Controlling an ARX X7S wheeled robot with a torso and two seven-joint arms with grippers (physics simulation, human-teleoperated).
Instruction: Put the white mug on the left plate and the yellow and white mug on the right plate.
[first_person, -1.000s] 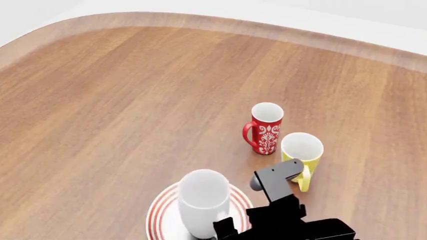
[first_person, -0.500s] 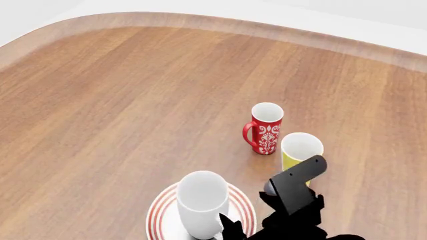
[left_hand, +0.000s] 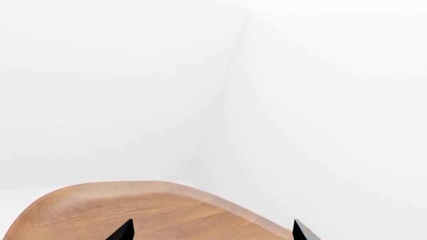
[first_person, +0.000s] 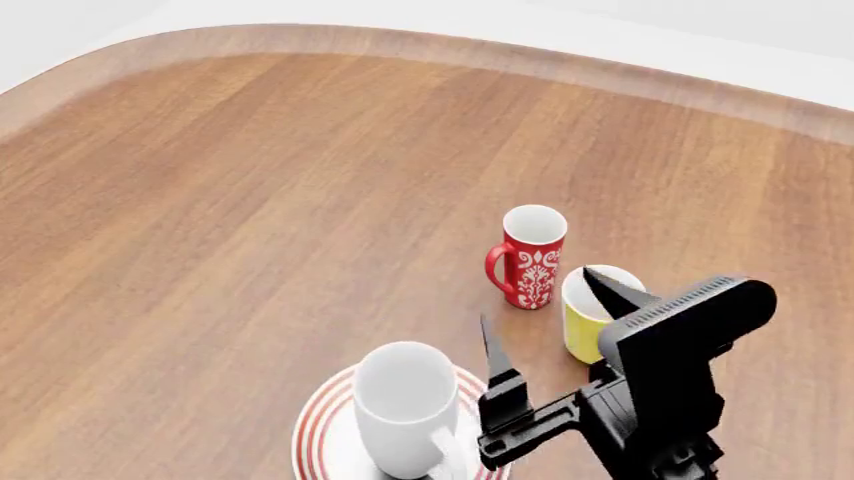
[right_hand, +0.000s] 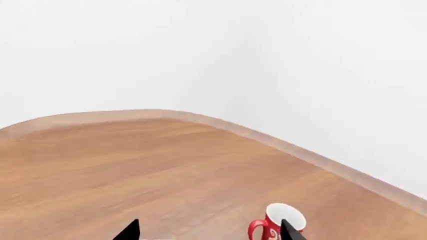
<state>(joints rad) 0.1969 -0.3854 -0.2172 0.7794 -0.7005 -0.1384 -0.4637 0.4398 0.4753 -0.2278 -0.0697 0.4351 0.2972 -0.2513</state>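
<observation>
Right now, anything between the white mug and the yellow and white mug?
Yes: in the head view the right gripper, jaws open, sits between the white mug and the yellow and white mug.

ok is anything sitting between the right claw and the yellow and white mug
Nothing visible does. In the head view the open right claw is right beside the yellow and white mug, one fingertip already over its rim. The red mug stands just behind, off the path. The right plate isn't in view.
</observation>
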